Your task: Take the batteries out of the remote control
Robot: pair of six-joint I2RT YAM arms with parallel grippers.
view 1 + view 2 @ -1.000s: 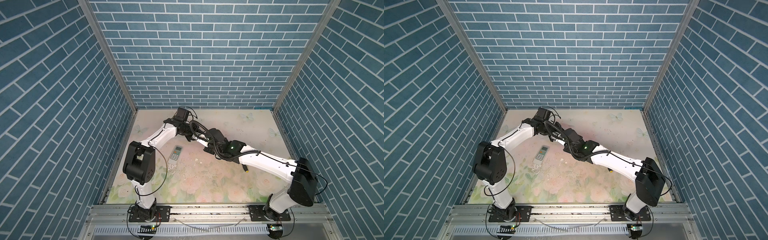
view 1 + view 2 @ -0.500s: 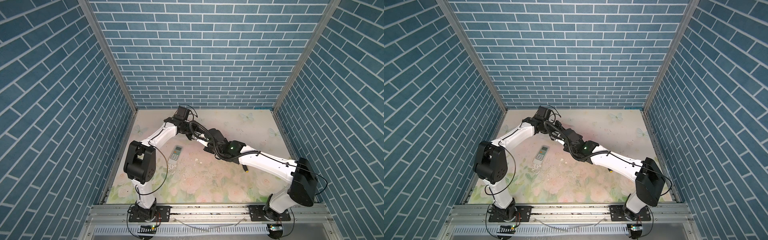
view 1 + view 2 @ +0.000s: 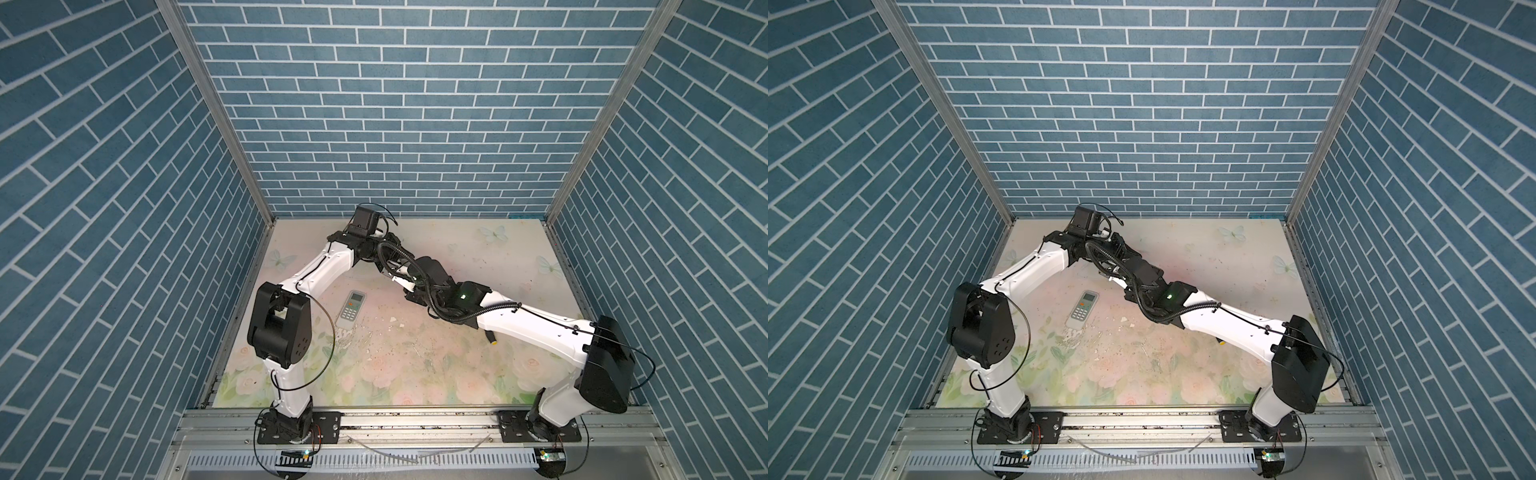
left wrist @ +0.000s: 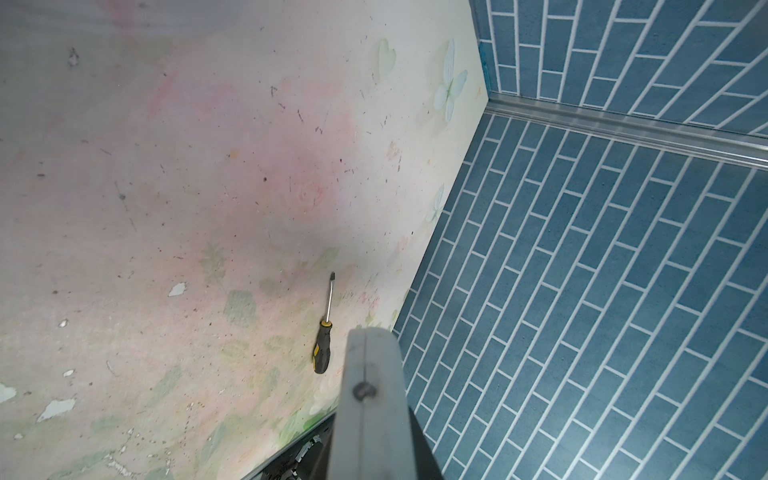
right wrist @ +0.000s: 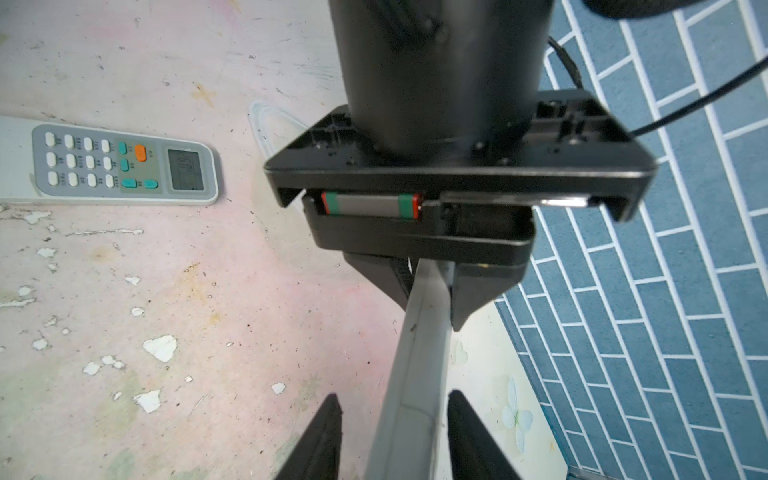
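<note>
R wrist view: grey remote (image 5: 419,357) is clamped by L pincer (image 5: 428,311); R pincer (image 5: 395,399) is spread apart astride its free end. This is hidden in top views. Screwdriver (image 4: 323,345) shaft is shown by L wrist view only. 2nd remote (image 3: 351,309) is laid on table (image 3: 415,374) near both pincers; batteries aren't made out.

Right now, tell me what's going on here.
The left gripper is clamped on a long grey slab, held above the table towards the back. The slab is seen edge-on, so I cannot tell what it is. The right gripper has its jaws open on either side of the slab, not gripping it. A remote lies face up on the table, untouched, and a screwdriver lies further off. No batteries show in any view.
</note>
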